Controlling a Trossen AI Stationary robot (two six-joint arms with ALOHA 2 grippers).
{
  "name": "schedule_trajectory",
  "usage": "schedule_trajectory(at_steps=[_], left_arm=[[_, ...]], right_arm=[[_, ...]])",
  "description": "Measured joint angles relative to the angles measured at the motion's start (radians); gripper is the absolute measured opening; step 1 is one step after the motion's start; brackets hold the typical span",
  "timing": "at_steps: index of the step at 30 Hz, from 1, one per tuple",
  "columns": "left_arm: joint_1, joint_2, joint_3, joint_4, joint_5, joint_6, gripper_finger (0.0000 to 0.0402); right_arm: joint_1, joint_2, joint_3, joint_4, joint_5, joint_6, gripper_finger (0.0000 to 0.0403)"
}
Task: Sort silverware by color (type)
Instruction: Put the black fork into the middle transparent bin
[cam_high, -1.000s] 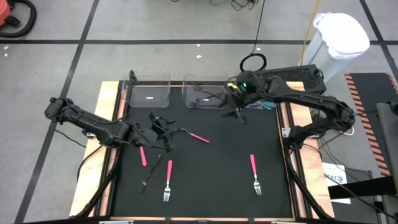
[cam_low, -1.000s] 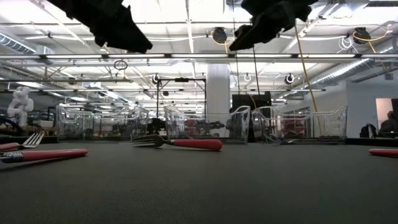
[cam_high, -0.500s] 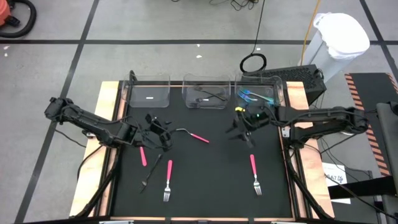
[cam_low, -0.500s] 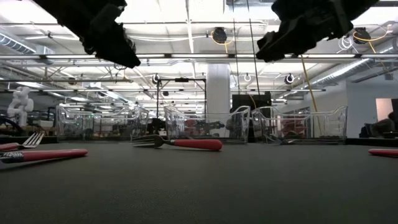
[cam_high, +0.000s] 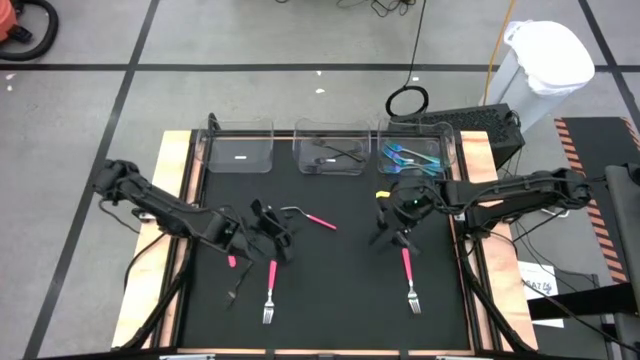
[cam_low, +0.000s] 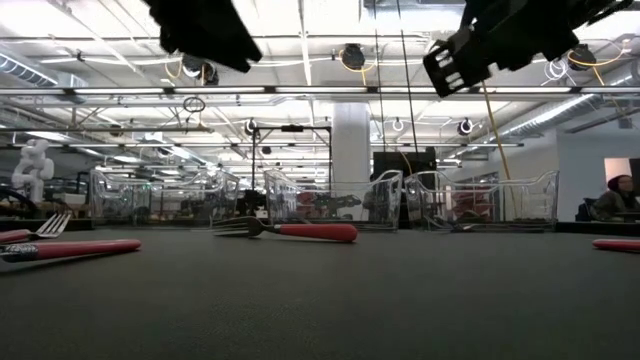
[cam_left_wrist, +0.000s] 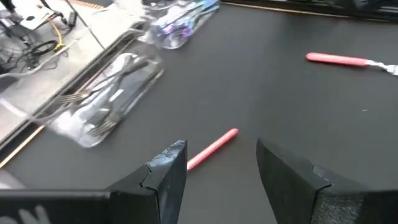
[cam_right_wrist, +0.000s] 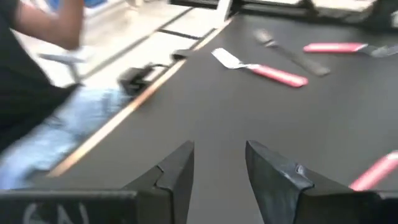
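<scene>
My left gripper (cam_high: 272, 240) hovers open over the mat's left half; in its wrist view its open fingers (cam_left_wrist: 221, 146) frame the pink handle end of a pink-handled fork (cam_left_wrist: 211, 149) that lies flat farther ahead (cam_high: 310, 218). My right gripper (cam_high: 393, 232) hangs open (cam_right_wrist: 219, 148) just above the handle end of the right pink fork (cam_high: 408, 275). Another pink fork (cam_high: 270, 290), a partly hidden pink handle (cam_high: 230, 258) and a black fork (cam_high: 240, 285) lie flat near the left gripper. Both grippers are clear of the mat in the low view.
Three clear bins stand along the far edge: the left bin (cam_high: 240, 150), the middle bin (cam_high: 330, 155) with black cutlery, and the right bin (cam_high: 415, 155) with blue pieces. Wooden rails (cam_high: 175, 190) border the black mat. A person sits beyond the table (cam_low: 620, 195).
My right gripper has swung from the far bins toward the near edge and come down over the right pink fork's handle end. My left gripper has shifted toward the near edge. No cutlery has moved.
</scene>
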Motion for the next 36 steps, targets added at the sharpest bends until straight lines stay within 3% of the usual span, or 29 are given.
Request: schedule_trajectory(at_steps=[5, 12, 18, 26, 36], left_arm=[[-0.037, 0.140, 0.144, -0.149, 0.036, -0.090, 0.0193], [-0.083, 0.219, 0.210, -0.367, 0.141, -0.228, 0.0193], [-0.135, 0.221, 0.211, -0.564, 0.179, -0.593, 0.0193], [-0.257, 0.279, 0.210, -0.622, 0.235, -0.921, 0.0193], [-0.320, 0.353, 0.210, -0.821, 0.514, -1.292, 0.0193]], right_arm=[[0.045, -0.002, 0.000, -0.015, 0.002, 0.152, 0.0139], [0.082, -0.002, 0.000, -0.017, 0.003, 0.103, 0.0139], [0.092, -0.002, 0.000, -0.019, 0.002, 0.053, 0.0139], [0.092, -0.002, 0.000, -0.018, 0.005, 0.025, 0.0139], [0.092, -0.002, 0.000, -0.018, 0.008, 0.050, 0.0139]])
